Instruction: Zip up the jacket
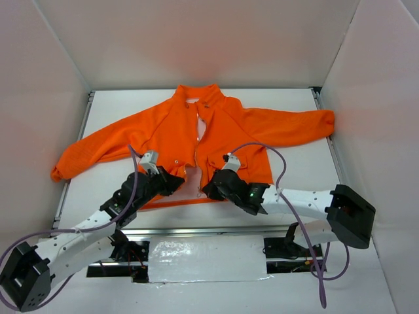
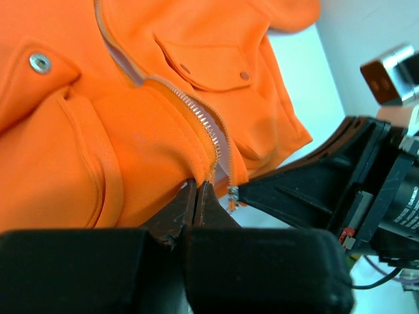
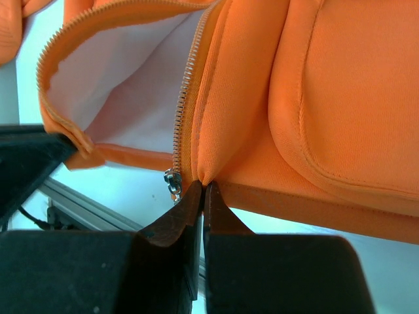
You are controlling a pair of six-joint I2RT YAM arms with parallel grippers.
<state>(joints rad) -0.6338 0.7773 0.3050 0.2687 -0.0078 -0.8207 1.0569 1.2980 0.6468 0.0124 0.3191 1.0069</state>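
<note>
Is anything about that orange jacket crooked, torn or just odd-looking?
Nothing torn or spilled. The jacket lies flat, but its front gapes at the hem, pale lining showing, zipper halves apart. The left tool and right tool each pinch the hem beside that gap, bunching it slightly.

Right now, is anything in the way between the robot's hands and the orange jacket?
No, nothing visible. The left gripper and right gripper each pinch the bottom hem of the jacket, either side of the open zipper.
</note>
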